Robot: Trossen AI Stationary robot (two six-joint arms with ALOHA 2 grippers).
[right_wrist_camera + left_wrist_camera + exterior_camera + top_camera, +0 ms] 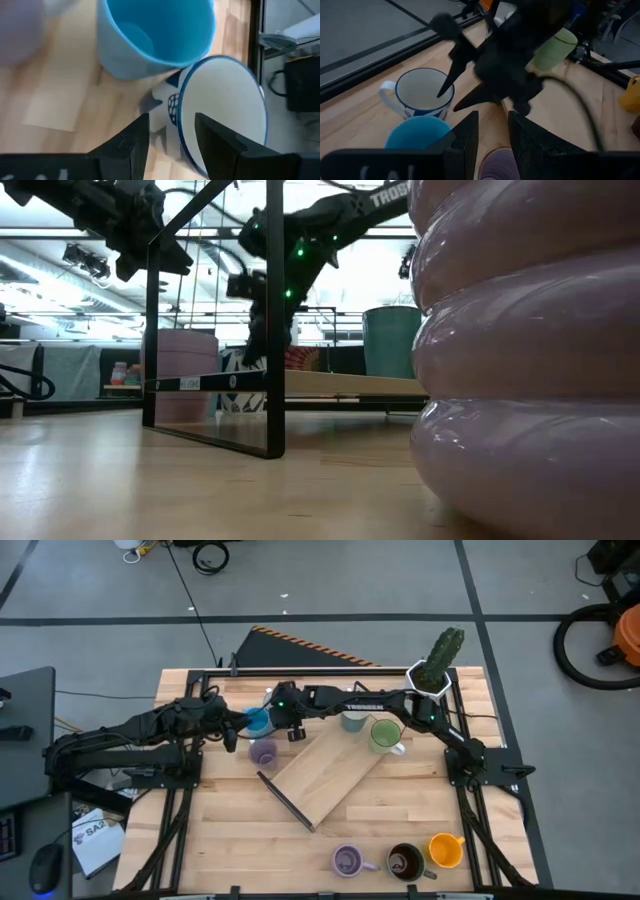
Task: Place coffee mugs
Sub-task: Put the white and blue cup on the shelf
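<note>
A robotics lab: a wooden bench (240,840) on a grey taped floor (330,580), loose cables (210,555) at the frame's top, a vacuum (600,635) upper right.

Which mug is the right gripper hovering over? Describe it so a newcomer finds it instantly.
Start at the slanted wooden board mid-table and go to its far-left side, where three mugs cluster. It is the white mug with a blue rim, farthest back, beside the plain blue mug. The right gripper is open above it.
</note>
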